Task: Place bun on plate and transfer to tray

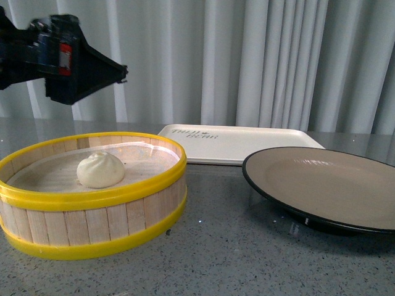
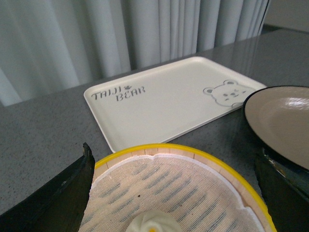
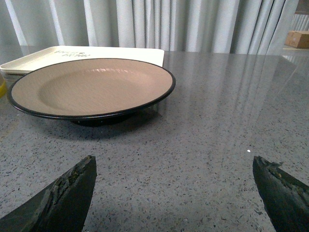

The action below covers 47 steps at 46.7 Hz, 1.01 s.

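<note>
The off-white bun sits on the cloth liner inside the yellow-rimmed wooden steamer basket. In the left wrist view its pleated top shows at the picture's edge. My left gripper is open, hovering above the basket with the bun between its spread jaws; its arm shows in the front view. The beige plate with black rim stands to the right, empty; it also shows in the right wrist view. The cream tray lies behind, empty. My right gripper is open above bare table, short of the plate.
The tray with bear drawing and the plate's edge show beyond the basket in the left wrist view. Grey speckled table all around. Curtains stand behind the table. A cardboard box sits far off.
</note>
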Tool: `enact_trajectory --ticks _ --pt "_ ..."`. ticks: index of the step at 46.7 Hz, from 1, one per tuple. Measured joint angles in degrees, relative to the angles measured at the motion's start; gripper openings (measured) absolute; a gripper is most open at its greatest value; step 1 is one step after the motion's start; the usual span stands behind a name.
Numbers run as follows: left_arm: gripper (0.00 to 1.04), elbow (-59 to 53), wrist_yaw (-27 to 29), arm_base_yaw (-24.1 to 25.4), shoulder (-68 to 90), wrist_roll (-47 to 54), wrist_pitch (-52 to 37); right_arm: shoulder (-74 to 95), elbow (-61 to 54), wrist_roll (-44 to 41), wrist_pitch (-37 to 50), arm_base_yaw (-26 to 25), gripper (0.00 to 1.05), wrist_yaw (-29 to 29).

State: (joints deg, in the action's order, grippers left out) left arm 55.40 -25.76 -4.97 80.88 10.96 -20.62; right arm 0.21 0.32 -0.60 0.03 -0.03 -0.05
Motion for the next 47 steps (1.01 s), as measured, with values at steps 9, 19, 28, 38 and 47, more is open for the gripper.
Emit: enact_trajectory --ticks 9,19,28,38,47 --pt "0.98 5.84 5.62 -1.97 2.19 2.12 11.5 0.0 0.0 0.0 0.0 0.0 0.96 0.0" --pt "0.98 9.6 12.81 -2.03 4.85 -0.35 21.22 0.0 0.0 0.0 0.0 0.0 0.96 0.0" --pt "0.98 10.21 13.68 -1.18 5.99 -2.1 24.65 0.0 0.0 0.0 0.0 0.0 0.96 0.0" --pt "0.98 12.44 14.08 -1.62 8.66 -5.97 27.12 0.0 0.0 0.0 0.0 0.0 0.96 0.0" --pt "0.98 12.41 15.02 -2.64 9.33 -7.15 27.71 0.0 0.0 0.0 0.0 0.0 0.96 0.0"
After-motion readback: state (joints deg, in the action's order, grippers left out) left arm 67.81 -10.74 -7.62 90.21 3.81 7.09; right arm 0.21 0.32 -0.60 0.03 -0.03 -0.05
